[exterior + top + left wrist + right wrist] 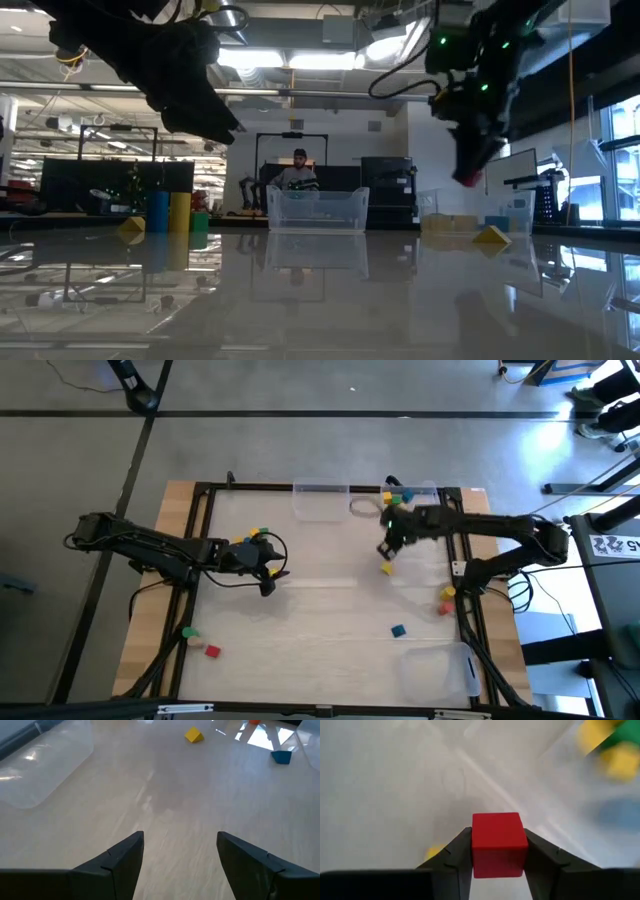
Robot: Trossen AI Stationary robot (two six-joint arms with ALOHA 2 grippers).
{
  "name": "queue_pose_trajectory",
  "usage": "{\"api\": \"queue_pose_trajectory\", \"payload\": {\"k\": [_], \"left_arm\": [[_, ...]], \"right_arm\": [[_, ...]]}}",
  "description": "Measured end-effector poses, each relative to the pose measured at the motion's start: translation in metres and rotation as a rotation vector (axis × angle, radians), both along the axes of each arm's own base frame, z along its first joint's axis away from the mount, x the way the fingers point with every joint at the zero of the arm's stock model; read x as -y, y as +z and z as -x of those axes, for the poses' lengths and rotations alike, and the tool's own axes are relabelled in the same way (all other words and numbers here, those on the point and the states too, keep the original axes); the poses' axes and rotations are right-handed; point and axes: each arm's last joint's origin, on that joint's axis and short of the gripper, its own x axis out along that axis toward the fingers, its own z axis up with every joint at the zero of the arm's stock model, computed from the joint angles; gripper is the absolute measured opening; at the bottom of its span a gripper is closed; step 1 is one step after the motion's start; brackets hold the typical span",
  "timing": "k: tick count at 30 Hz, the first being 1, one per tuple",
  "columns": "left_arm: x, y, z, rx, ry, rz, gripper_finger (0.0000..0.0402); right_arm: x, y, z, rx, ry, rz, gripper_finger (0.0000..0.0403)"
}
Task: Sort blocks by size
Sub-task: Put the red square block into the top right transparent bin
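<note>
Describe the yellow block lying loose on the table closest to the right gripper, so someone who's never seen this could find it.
Start at the clear bin on the table's far edge, then find the right gripper holding a red block near it. The yellow block lies on the table right beside that gripper, toward the near side. Unlike the yellow blocks in the bin, it sits alone on open tabletop.

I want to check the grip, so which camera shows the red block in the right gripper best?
The right wrist view: the red block fills the gap between the right gripper fingers. The low view shows only a red sliver; the high view hides it; the left wrist view misses it.
</note>
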Motion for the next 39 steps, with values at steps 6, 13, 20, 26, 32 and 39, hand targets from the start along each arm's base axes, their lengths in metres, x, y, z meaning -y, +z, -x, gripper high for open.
{"api": "queue_pose_trajectory", "payload": {"k": [6, 13, 20, 26, 32, 39], "left_arm": [[0.000, 0.000, 0.000, 0.005, 0.004, 0.005, 0.0239], [0.000, 0.001, -0.001, 0.010, 0.000, 0.001, 0.0239], [0.000, 0.001, -0.001, 0.019, 0.023, 0.034, 0.0239], [0.000, 0.001, 0.000, 0.022, 0.030, 0.045, 0.0239], [0.001, 0.000, 0.000, 0.017, 0.017, 0.031, 0.0239], [0.011, 0.000, 0.000, -0.001, -0.067, -0.025, 0.0239]], "right_arm": [[0.057, 0.007, 0.016, 0.084, -0.071, 0.121, 0.0137], [0.093, 0.008, 0.037, 0.131, -0.174, 0.153, 0.0142], [0.108, -0.003, 0.044, 0.087, -0.246, 0.151, 0.0163], [0.109, -0.007, 0.043, 0.054, -0.252, 0.154, 0.0206], [0.097, 0.006, 0.048, 0.114, -0.176, 0.096, 0.0252], [0.046, 0.041, 0.029, 0.348, 0.076, 0.061, 0.0265]]}}
